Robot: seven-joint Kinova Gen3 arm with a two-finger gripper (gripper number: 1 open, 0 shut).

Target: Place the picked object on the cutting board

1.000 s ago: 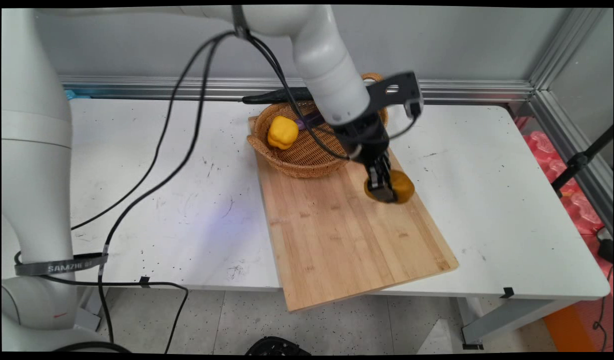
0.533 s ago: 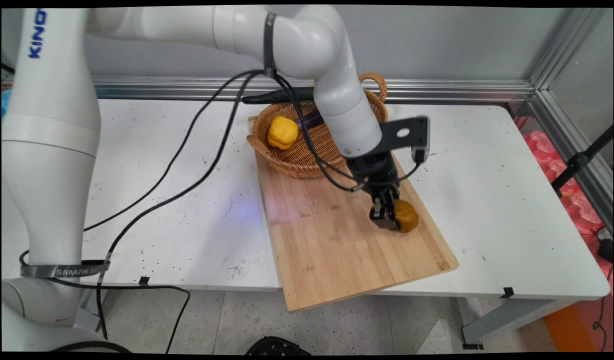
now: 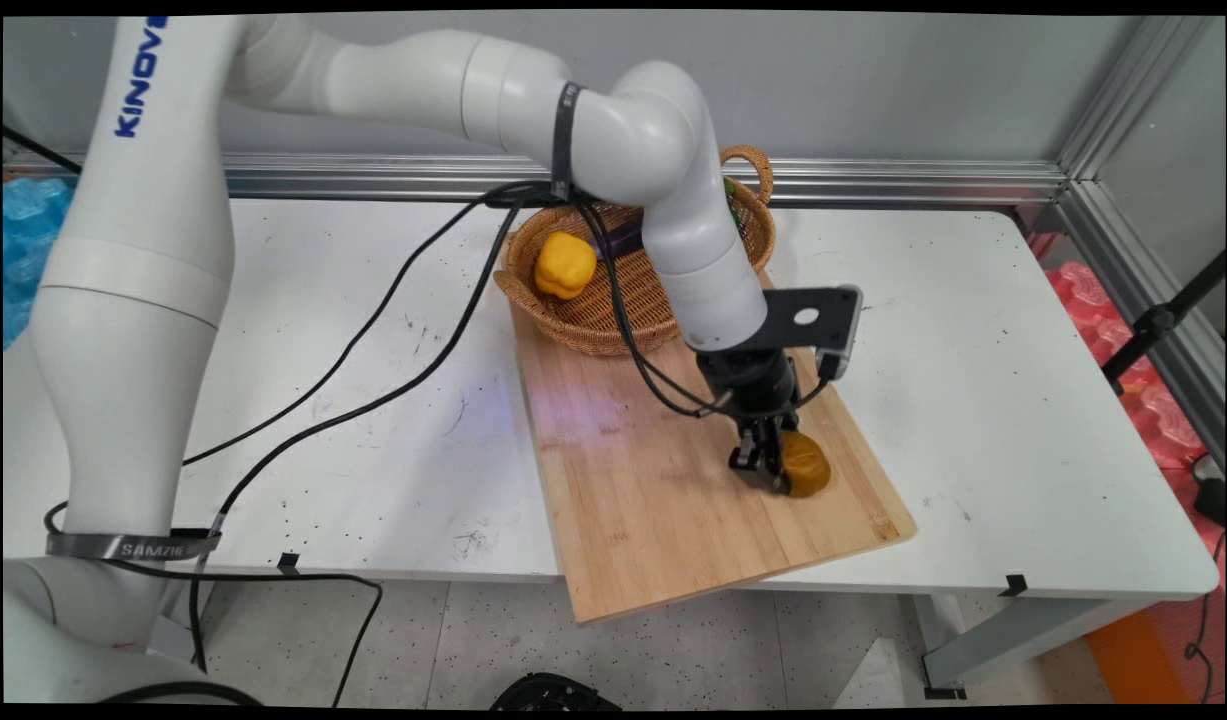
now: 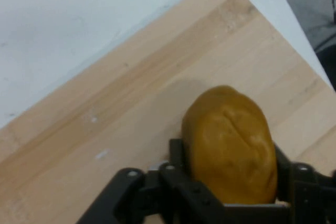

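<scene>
The gripper (image 3: pixel 773 478) clamps a rounded, golden-brown potato-like lump (image 4: pixel 229 145), faintly creased, low over the near right part of the wooden cutting board (image 3: pixel 663 470), perhaps touching it. Farther back, a wicker basket (image 3: pixel 593 310) holds a yellow pepper (image 3: pixel 563 264) on the far end of the board.

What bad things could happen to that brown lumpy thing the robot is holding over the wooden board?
The gripper clamps the brown lump low over the cutting board, near its right edge, so once let go it might roll onto the table. The lump looks rounded, so it could slip from the fingers. The board overhangs the table's near edge and may tip if pressed there.
</scene>
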